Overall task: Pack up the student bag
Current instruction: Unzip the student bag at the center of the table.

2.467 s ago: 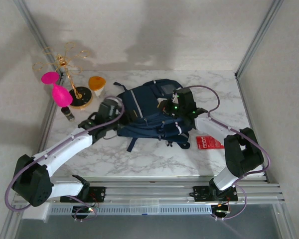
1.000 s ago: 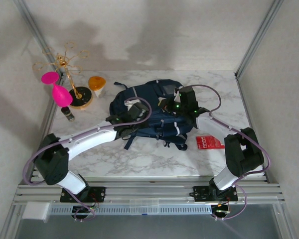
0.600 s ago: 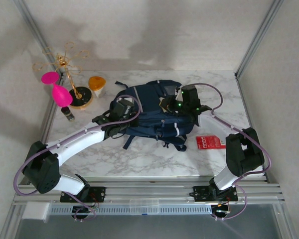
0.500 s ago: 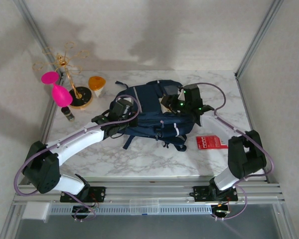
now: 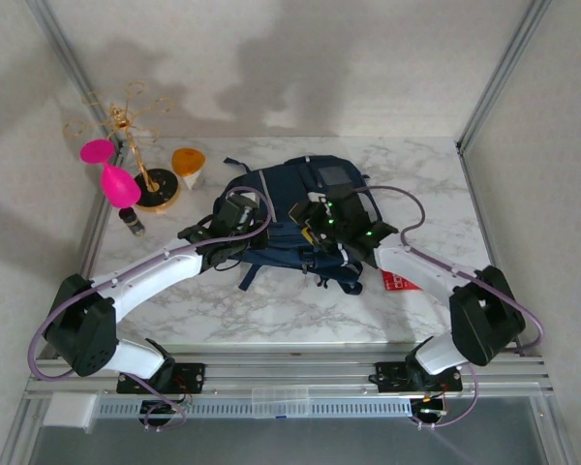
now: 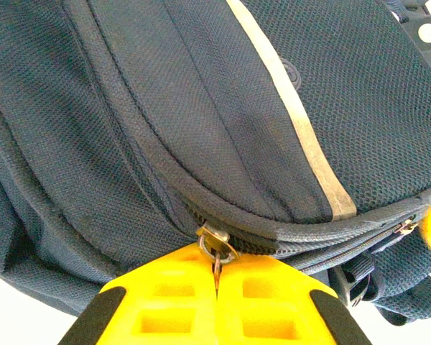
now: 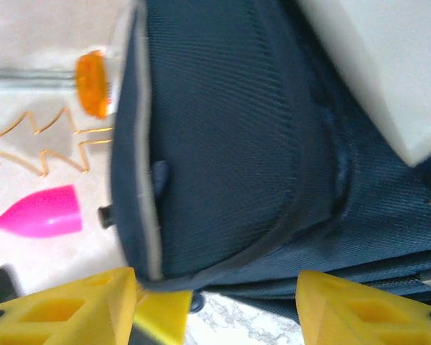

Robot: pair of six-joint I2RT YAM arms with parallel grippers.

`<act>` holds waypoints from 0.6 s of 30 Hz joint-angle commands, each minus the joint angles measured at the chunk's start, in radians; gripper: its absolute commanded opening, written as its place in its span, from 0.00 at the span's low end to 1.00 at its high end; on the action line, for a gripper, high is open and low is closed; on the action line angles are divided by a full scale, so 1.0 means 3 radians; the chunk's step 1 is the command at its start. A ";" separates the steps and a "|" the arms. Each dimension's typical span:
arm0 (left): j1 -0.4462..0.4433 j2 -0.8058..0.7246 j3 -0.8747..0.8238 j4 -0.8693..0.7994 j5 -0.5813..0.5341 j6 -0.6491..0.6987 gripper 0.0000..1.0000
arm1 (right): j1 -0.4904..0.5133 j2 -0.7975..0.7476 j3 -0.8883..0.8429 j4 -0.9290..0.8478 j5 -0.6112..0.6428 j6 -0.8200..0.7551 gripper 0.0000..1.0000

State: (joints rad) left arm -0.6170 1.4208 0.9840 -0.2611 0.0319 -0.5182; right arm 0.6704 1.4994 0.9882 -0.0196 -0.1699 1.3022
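Marbled white tabletop (image 5: 271, 310), plain pale walls, aluminium posts at the corners.

Student bag (image 5: 271, 199) lying flat mid-table, toward the back, between the two arms. Navy woven fabric, coarse grainy weave up close, rounded piped seams. Thin pale stripe (image 6: 294, 115) running diagonally across one panel. Square front panel (image 5: 331, 175) at the far end, smoother and greyer than the rest. Dark webbing straps (image 5: 252, 276) trailing off the near edge onto the marble.

Left gripper (image 6: 217, 267) at the bag's left side, low against the zipper seam. Yellow moulded fingers (image 6: 165, 302) pressed flat together, no gap, pinching the small metal zip pull (image 6: 217, 248) by its ring. Zipper track curving away to both sides under the piping.

Right gripper (image 7: 215, 284) over the bag's middle, just right of the left one. Yellow fingers spread wide, the bag's rounded navy edge lying across the gap between them. Nothing clamped, pads apart from the fabric as far as visible.

Red flat packet (image 5: 407, 279) on the marble just beside the bag's near right corner, partly under the right arm.

Back left corner, well apart from the bag:
- gold wire stand (image 5: 126, 116), spindly loops on a dark round base
- pink goblet (image 5: 116, 182), glossy, leaning at the stand
- orange-topped cup (image 5: 187, 160)
- small dark bottle (image 5: 133, 223), upright, nearest the left arm
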 commanded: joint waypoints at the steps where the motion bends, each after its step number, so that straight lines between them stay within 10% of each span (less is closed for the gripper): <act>1: 0.0027 0.0013 0.0003 0.0156 0.0061 0.0092 0.00 | 0.0065 0.0209 0.0135 0.0085 0.0303 0.0421 0.60; 10: 0.0027 0.0086 0.0013 0.0161 0.0117 0.0163 0.00 | 0.0208 0.0384 0.0401 0.0004 0.0695 0.0548 0.55; 18: 0.0027 0.0109 0.0051 0.0112 0.0150 0.0205 0.00 | 0.0199 0.0568 0.0512 -0.0007 0.0854 0.0424 0.29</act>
State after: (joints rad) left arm -0.6113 1.4475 0.9840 -0.2447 0.0433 -0.4835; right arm 0.7277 1.6459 1.0847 -0.0731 0.0238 1.4506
